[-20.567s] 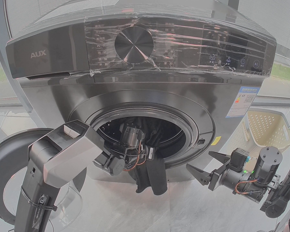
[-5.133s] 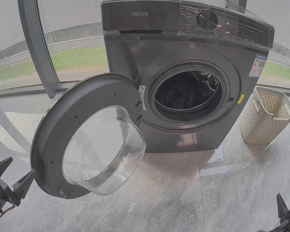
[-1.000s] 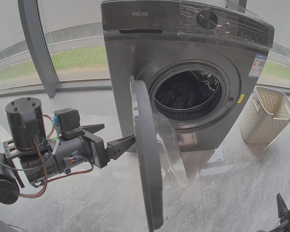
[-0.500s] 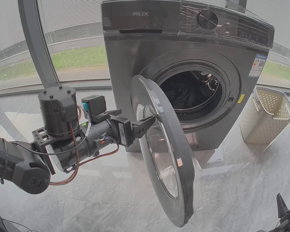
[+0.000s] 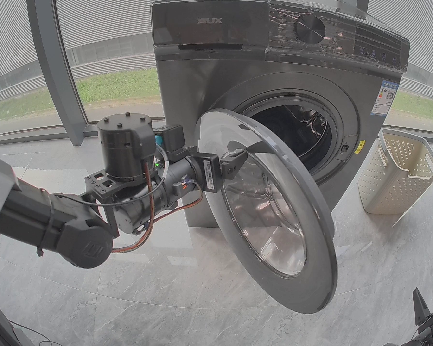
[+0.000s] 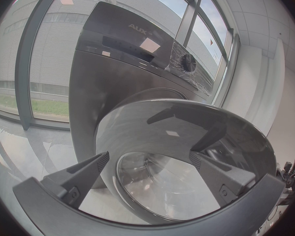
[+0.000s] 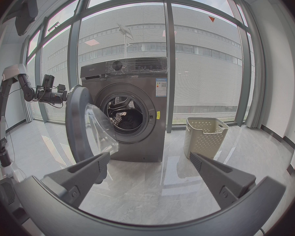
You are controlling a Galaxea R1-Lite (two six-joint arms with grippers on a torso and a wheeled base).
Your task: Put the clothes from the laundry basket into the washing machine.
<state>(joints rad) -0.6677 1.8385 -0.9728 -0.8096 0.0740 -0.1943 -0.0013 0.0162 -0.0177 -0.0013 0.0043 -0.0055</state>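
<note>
The grey washing machine (image 5: 197,73) stands by the window. Its round door (image 5: 274,207) hangs half open, at an angle across the drum opening (image 5: 305,130). Dark clothes (image 7: 129,118) lie inside the drum. My left gripper (image 5: 235,158) is open, its fingertips against the door's outer face (image 6: 173,125), near the upper edge of the glass. The cream laundry basket (image 5: 399,169) stands on the floor to the right of the machine, its perforated inner walls showing. My right gripper (image 7: 149,158) is open and holds nothing, low at the right, far from the machine.
Glossy grey floor tiles (image 5: 168,289) spread in front of the machine. Tall windows with a dark pillar (image 5: 53,58) stand behind and to the left. The basket (image 7: 205,135) sits close to the machine's right side.
The door has swung from edge-on towards the drum opening. My left arm has moved right and up with its open fingers against the door. The right gripper is now still.
</note>
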